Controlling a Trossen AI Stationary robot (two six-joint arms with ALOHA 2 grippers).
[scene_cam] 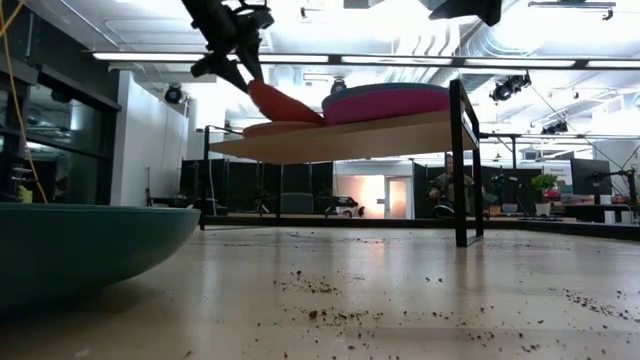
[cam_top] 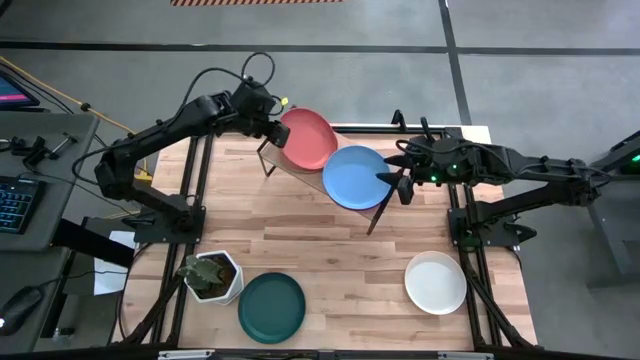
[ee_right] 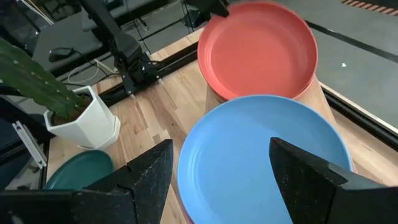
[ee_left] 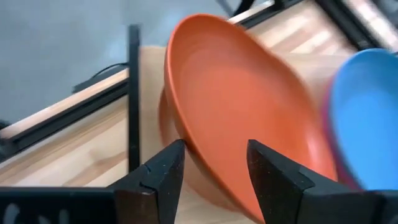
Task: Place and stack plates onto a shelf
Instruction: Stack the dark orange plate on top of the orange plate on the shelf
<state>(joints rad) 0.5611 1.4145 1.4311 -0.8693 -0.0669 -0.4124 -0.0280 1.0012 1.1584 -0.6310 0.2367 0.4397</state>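
The red plate (cam_top: 308, 138) was tilted, its rim pinched between the jaws of the left gripper (cam_top: 272, 124), over the left end of the shelf (cam_top: 372, 205). Beneath it lay a peach plate (scene_cam: 275, 128), seen edge-on in the low view. The blue plate (cam_top: 357, 177) sat on a magenta plate (scene_cam: 400, 102) at the shelf's right end. The right gripper (cam_top: 403, 176) hovered at the blue plate's right rim, jaws spread and holding nothing.

Risks, as judged:
- Released while tilted, the red plate could slide off the peach plate or strike the blue plate just beside it.
- An off-centre release near the shelf's left end could leave the red plate overhanging.

The green plate (cam_top: 271, 306) lay near the surface's (cam_top: 330, 250) front edge, beside a plant pot (cam_top: 212, 276); the white plate (cam_top: 435, 282) lay toward the front right corner. Dark crumbs dotted the surface in the low view. The room behind held dark frames, ceiling lights and a person standing far off.
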